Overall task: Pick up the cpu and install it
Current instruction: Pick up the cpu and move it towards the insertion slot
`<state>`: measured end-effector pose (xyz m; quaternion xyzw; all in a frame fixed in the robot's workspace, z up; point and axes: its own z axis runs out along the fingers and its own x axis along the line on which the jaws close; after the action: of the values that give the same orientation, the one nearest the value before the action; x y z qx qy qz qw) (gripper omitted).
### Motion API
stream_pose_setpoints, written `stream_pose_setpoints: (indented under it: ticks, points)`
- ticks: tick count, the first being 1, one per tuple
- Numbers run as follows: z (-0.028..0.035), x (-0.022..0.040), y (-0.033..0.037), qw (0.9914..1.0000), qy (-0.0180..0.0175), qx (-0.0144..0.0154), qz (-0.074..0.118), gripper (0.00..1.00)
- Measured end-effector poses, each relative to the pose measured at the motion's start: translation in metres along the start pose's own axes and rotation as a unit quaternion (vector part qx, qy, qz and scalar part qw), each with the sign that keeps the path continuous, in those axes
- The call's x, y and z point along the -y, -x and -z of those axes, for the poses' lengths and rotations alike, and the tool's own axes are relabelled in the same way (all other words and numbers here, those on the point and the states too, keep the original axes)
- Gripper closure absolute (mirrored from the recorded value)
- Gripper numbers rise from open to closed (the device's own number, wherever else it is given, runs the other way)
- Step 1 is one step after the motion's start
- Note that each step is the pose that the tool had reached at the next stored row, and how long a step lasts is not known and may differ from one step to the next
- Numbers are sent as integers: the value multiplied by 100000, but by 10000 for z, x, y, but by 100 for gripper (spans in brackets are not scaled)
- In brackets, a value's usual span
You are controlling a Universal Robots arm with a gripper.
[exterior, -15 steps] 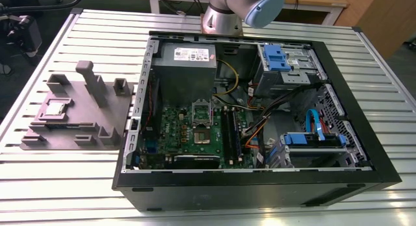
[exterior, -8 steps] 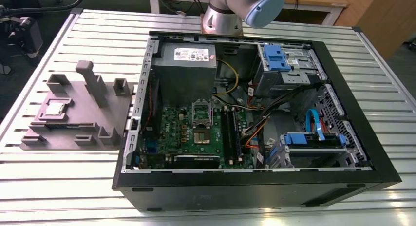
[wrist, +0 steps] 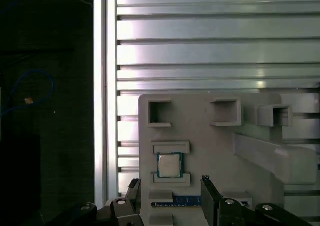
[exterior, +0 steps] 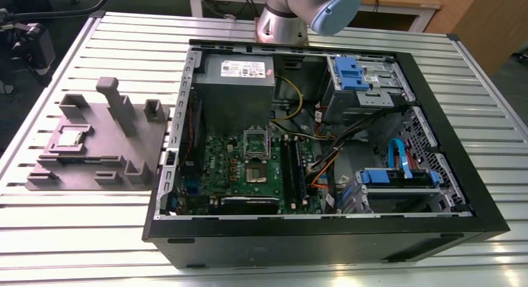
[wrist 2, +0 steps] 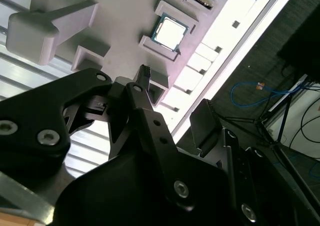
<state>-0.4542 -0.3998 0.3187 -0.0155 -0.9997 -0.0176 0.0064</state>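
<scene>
First wrist view shows the small flat square silver cpu [wrist: 169, 165] lying in a pocket on the grey plastic holder block [wrist: 210, 141]. The black gripper [wrist: 170, 182] hangs above the block, jaws part open. Best to centre the cpu between them and squeeze softly.

Shiny metal cpu [wrist: 169, 165], matt grey plastic holder [wrist: 215, 151] (ribbed glossy metal table [wrist: 200, 60])

cpu [wrist: 169, 165] open from above, low ledges [wrist: 171, 147] hugging two sides; tall post [wrist: 272, 158] — set well apart
</scene>
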Motion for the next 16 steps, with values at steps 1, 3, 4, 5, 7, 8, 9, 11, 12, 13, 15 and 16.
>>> stream_pose_setpoints:
  ticks: [1, 3, 4, 5, 7, 8, 9, 11, 12, 13, 15, 16]
  points:
    - [-10, 0, 1, 100000, -4, -6, 11, 41]
    - [-27, 1, 3, 100000, -41, -9, 19, 41]
    - [-38, 2, 4, 100000, -40, -6, 21, 41]
    - [-51, 2, 7, 100000, -43, -10, 20, 41]
    - [-80, 2, 38, 100000, -52, -89, 38, 41]
    - [-98, 2, 50, 100000, -49, -109, 103, 41]
    - [-115, 3, 59, 100000, -49, -117, 126, 41]
    - [-153, 3, 63, 100000, -50, -118, 137, 41]
    - [-170, 3, 63, 100000, -50, -123, 155, 41]
    - [-189, 4, 64, 100000, -51, -123, 194, 41]
    - [-224, 11, 65, 99998, -56, -134, 575, 41]
    - [-242, 12, 65, 99994, -64, -152, 1061, 41]
